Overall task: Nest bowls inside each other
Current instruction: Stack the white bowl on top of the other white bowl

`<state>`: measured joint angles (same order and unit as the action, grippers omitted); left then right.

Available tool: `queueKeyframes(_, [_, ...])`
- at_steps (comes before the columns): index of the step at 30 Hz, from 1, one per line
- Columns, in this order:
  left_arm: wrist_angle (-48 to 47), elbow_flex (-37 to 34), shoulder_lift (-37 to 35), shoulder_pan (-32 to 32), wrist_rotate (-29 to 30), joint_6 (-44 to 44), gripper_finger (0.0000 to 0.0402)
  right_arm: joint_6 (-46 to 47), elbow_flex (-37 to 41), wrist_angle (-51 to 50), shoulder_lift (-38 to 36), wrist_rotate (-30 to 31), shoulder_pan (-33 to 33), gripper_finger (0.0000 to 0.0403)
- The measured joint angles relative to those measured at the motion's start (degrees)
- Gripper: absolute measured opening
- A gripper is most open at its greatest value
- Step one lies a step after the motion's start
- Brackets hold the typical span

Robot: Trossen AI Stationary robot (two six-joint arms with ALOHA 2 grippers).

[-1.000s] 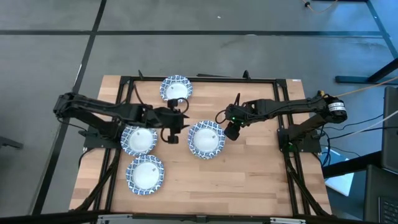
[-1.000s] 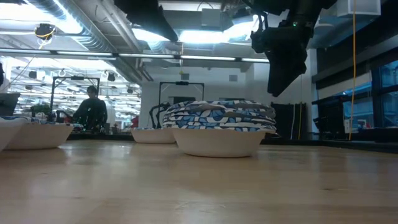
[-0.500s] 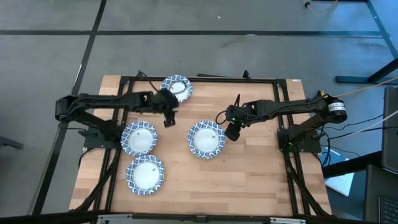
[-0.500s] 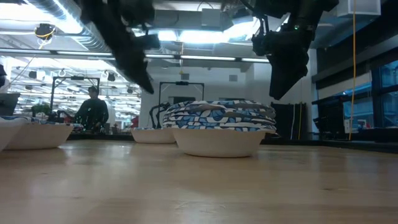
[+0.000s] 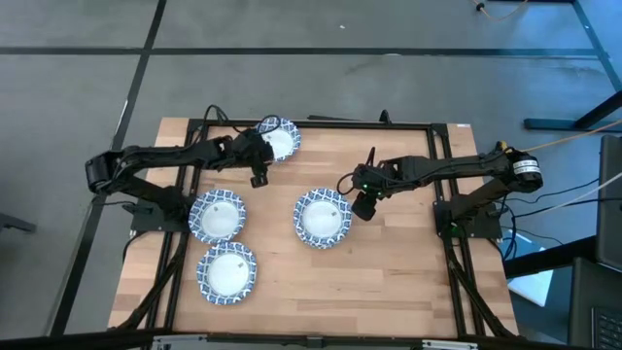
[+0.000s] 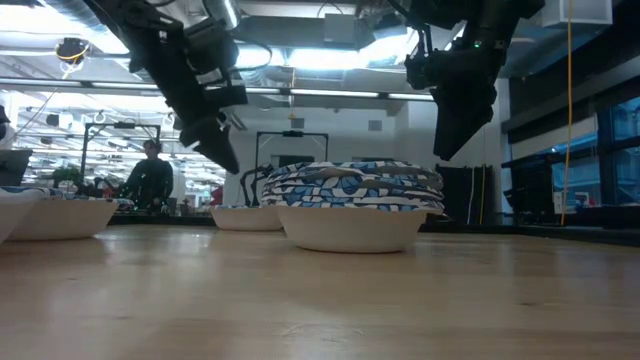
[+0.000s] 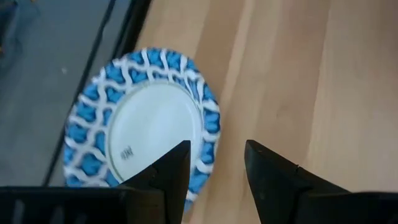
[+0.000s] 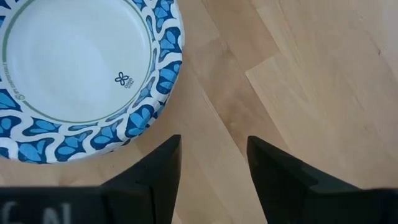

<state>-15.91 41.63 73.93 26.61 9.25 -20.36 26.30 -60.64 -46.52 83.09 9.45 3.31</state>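
Note:
A stack of several blue-and-white rimmed bowls (image 5: 323, 217) rests on its base at the table's middle and also shows in the low view (image 6: 355, 200). One bowl (image 5: 277, 137) sits at the far edge. Two more sit at the left (image 5: 218, 214) and near left (image 5: 226, 271). My left gripper (image 5: 258, 177) is open and empty. It hangs above the table just on the near side of the far bowl (image 7: 143, 118). My right gripper (image 5: 362, 206) is open and empty. It hangs beside the stack's right rim (image 8: 81, 68).
A black metal frame (image 5: 311, 123) runs along the table's far edge and both sides. Bare wood (image 5: 389, 282) spreads over the near right part of the table. A person (image 6: 148, 180) stands far off in the room behind.
My left gripper has moved from between the left bowl and the middle stack toward the table's far edge, and now stands by the far bowl. The bowls have stayed where they were.

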Motion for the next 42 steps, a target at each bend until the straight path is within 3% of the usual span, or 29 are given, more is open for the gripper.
queueKeyframes(8, [3.15,0.0,5.38,0.28,-3.86,-2.35,0.0147,-0.05,0.02,0.0,0.0,0.0,0.0,0.0184])
queueKeyframes(16, [4.79,0.0,13.96,0.96,0.97,-1.19,0.0147,-0.24,0.05,0.0,0.0,0.02,0.0,0.0184])
queueKeyframes(25, [9.29,0.55,13.66,0.91,3.2,-1.15,0.0147,-1.24,0.07,-0.02,0.0,0.02,0.0,0.0184])
queueKeyframes(33, [9.1,1.73,13.66,0.85,-6.66,-0.67,0.0147,-1.52,0.07,-0.02,0.0,0.02,0.0,0.0184])
queueKeyframes(36, [9.11,1.74,13.66,0.89,-6.47,-0.65,0.0147,-1.66,0.07,-0.02,0.02,0.02,0.0,0.0184])
queueKeyframes(42, [9.14,1.75,13.66,1.38,-0.69,-0.92,0.0147,-2.51,0.07,-0.02,0.02,0.02,0.0,0.0184])
